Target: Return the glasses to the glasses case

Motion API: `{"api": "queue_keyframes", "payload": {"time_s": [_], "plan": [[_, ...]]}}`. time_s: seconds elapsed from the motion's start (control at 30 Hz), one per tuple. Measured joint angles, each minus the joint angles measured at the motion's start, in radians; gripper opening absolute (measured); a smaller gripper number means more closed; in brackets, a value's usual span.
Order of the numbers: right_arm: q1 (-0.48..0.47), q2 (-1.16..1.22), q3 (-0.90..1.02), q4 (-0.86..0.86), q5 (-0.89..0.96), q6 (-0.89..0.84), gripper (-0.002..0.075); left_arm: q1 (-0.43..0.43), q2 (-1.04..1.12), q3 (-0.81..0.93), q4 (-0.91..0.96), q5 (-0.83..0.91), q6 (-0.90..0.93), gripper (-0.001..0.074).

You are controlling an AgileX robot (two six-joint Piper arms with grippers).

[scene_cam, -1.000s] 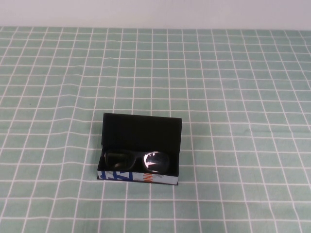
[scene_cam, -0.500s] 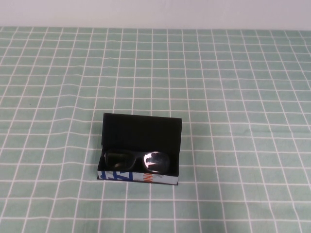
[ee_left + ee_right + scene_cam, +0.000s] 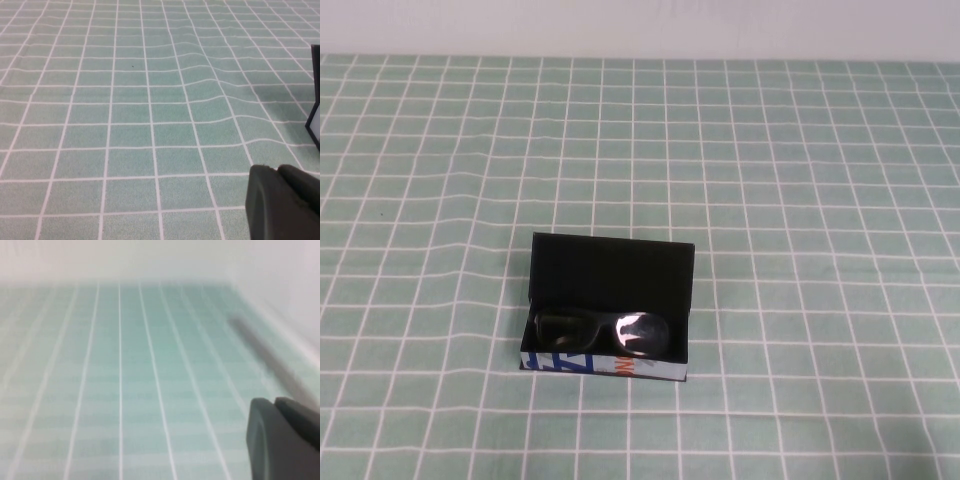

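Observation:
The glasses case (image 3: 610, 270) is a matte black box, open with its lid standing up at the back, at the centre front of the table. Its front strip (image 3: 605, 366) is blue, white and orange. The black glasses (image 3: 603, 333) lie inside it, one lens glinting. A sliver of the case (image 3: 315, 100) shows in the left wrist view. My left gripper (image 3: 277, 172) is shut and empty, low over the cloth to the left of the case. My right gripper (image 3: 275, 405) is shut and empty, over bare cloth. Neither arm shows in the high view.
A green cloth with a white grid (image 3: 800, 200) covers the whole table, slightly rippled near the case (image 3: 200, 85). A pale wall (image 3: 640, 25) runs along the far edge.

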Motion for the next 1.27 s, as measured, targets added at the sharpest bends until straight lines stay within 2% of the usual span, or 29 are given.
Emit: {"api": "queue_keyframes", "payload": {"time_s": [0.2,1.27], "plan": [[0.000,-0.002,0.007,-0.041,0.108,-0.021,-0.0011,0.000,0.000,0.000,0.000,0.000,0.000,-0.0004],[0.000,-0.002,0.007,-0.041,0.113,-0.021,-0.0011,0.000,0.000,0.000,0.000,0.000,0.000,-0.0004]]}}
